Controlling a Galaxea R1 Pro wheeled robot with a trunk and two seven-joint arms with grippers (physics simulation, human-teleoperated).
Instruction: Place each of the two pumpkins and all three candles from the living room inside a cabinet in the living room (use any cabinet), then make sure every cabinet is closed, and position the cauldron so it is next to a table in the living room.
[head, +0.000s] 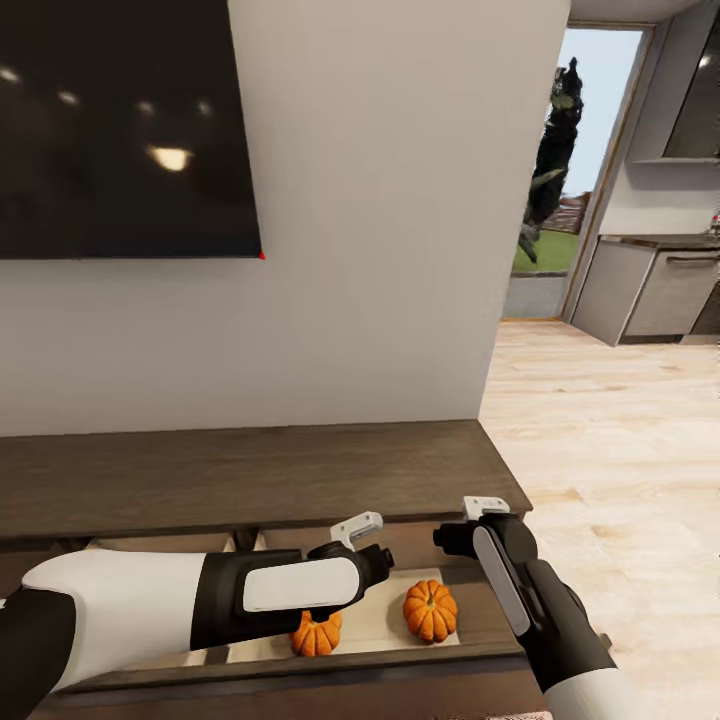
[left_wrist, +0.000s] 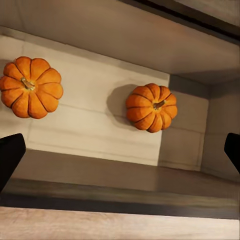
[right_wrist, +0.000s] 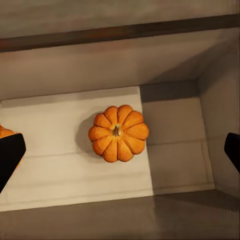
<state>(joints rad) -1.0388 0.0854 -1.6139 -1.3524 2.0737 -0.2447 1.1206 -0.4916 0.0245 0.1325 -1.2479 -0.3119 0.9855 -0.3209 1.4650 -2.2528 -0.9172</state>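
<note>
Two orange ribbed pumpkins lie in the open pale-lined drawer (head: 385, 620) of the dark brown cabinet (head: 250, 475). One pumpkin (head: 430, 610) (left_wrist: 151, 107) (right_wrist: 119, 133) sits in the open. The other pumpkin (head: 316, 634) (left_wrist: 31, 87) is partly hidden under my left forearm. My left gripper (head: 358, 535) (left_wrist: 120, 152) hovers open above the drawer, holding nothing. My right gripper (head: 487, 510) (right_wrist: 120, 152) hangs open over the drawer's right end, straight above the first pumpkin. The candles and the cauldron are out of view.
A dark TV screen (head: 125, 125) hangs on the white wall above the cabinet. The cabinet ends at the wall corner; to the right, light wood floor (head: 610, 450) leads to grey kitchen units (head: 655, 295). A second pale drawer (head: 160, 545) to the left also looks open.
</note>
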